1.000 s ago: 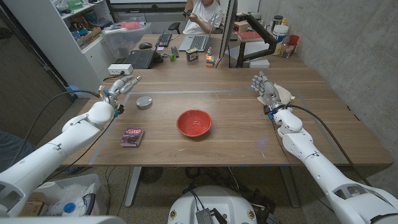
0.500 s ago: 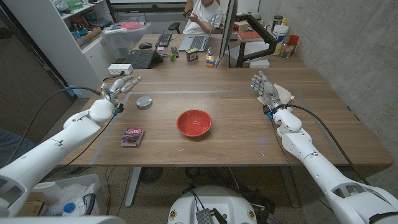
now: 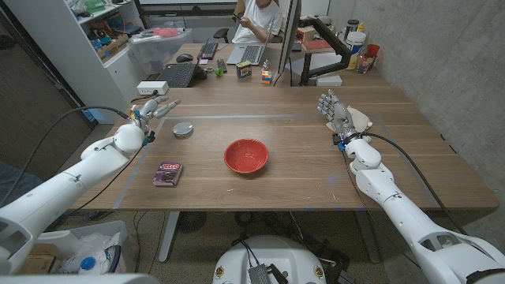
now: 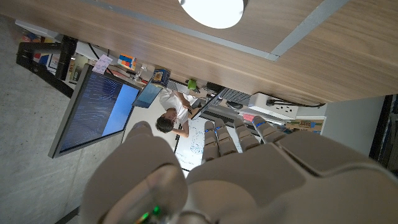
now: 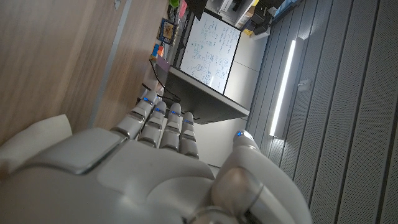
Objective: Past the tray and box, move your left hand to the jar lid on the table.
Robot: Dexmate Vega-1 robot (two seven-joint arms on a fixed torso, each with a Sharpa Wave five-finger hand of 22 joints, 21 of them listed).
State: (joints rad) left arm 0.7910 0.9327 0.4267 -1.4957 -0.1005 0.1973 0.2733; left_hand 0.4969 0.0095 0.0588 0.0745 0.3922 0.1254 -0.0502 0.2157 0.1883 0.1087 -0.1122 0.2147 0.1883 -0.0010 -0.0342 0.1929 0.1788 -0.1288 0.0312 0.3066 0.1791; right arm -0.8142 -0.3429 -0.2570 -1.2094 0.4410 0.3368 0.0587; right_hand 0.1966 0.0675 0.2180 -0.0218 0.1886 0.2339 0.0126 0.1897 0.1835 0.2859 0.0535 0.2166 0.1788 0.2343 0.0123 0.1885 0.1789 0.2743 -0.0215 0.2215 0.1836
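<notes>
The jar lid (image 3: 183, 129), a round silver disc, lies on the wooden table (image 3: 300, 170) left of centre; in the left wrist view the jar lid (image 4: 211, 9) is a pale disc ahead of the fingers. My left hand (image 3: 153, 108) hovers just beyond and to the left of it, fingers stretched out and apart, holding nothing; the left hand (image 4: 205, 177) does not touch the lid. A red bowl (image 3: 246, 155) sits mid-table, and a small purple box (image 3: 168, 173) lies near the front left. My right hand (image 3: 335, 114) stands at the right with fingers spread and empty; the right hand (image 5: 155, 162) also shows from behind.
A beige cloth (image 3: 362, 119) lies beside my right hand. At the table's far side are a white power strip (image 3: 151, 87), a black keyboard (image 3: 178, 75), a laptop (image 3: 251, 54) and a colourful cube (image 3: 267, 76). A person (image 3: 257, 20) sits behind.
My left hand has turned a little and barely shifted. The right hand, bowl, box and lid have not moved.
</notes>
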